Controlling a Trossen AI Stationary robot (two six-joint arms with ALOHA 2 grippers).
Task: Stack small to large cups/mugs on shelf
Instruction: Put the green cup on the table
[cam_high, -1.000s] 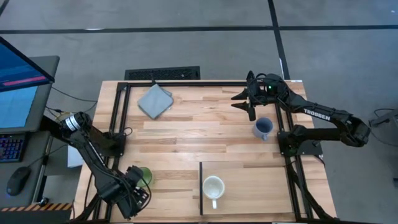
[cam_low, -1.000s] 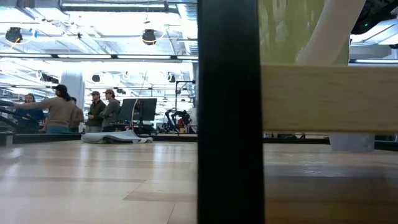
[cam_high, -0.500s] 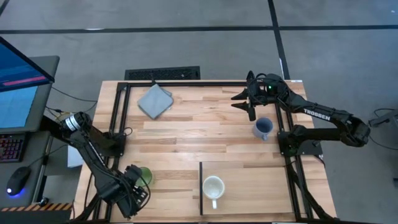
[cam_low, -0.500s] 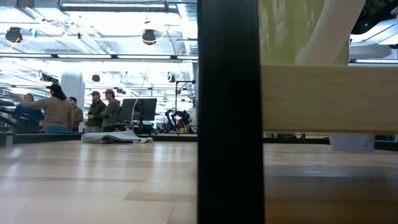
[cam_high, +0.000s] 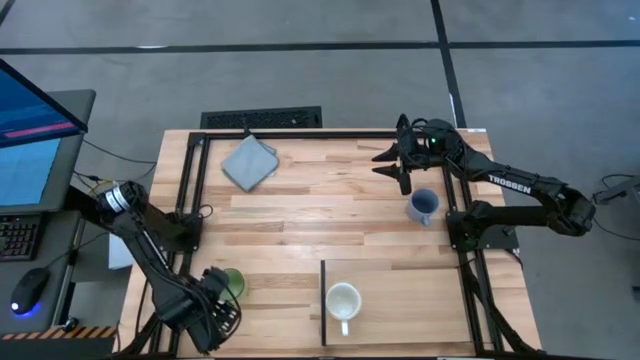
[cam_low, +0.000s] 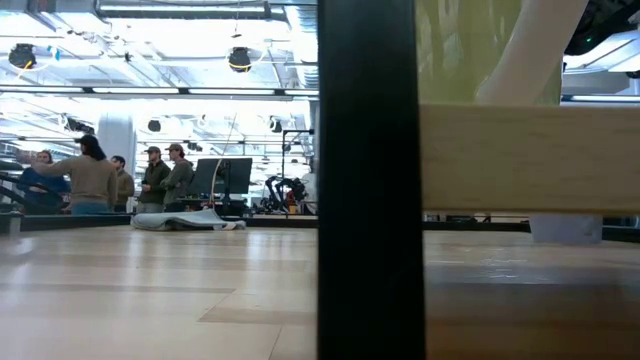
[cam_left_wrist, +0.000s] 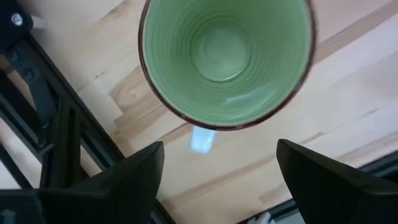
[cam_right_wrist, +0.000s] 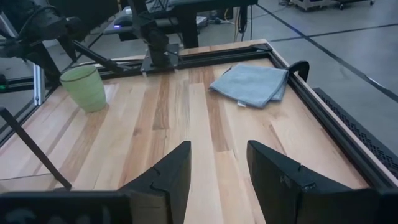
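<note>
My left gripper (cam_left_wrist: 214, 171) hangs over the green mug (cam_high: 232, 282) at the desk's near-left, jaws wide, gripping nothing. My right gripper (cam_right_wrist: 217, 163), half-open, is empty. The low view is partly blocked by a dark post and a wooden rail.

Right gripper (cam_right_wrist: 217, 171) fingers parted at bottom of frame, nothing between them. Green mug (cam_right_wrist: 84, 87) upright at upper left on the planked table (cam_right_wrist: 186, 118). Folded blue-grey cloth (cam_right_wrist: 250, 84) upper right, near the table's dark frame.
</note>
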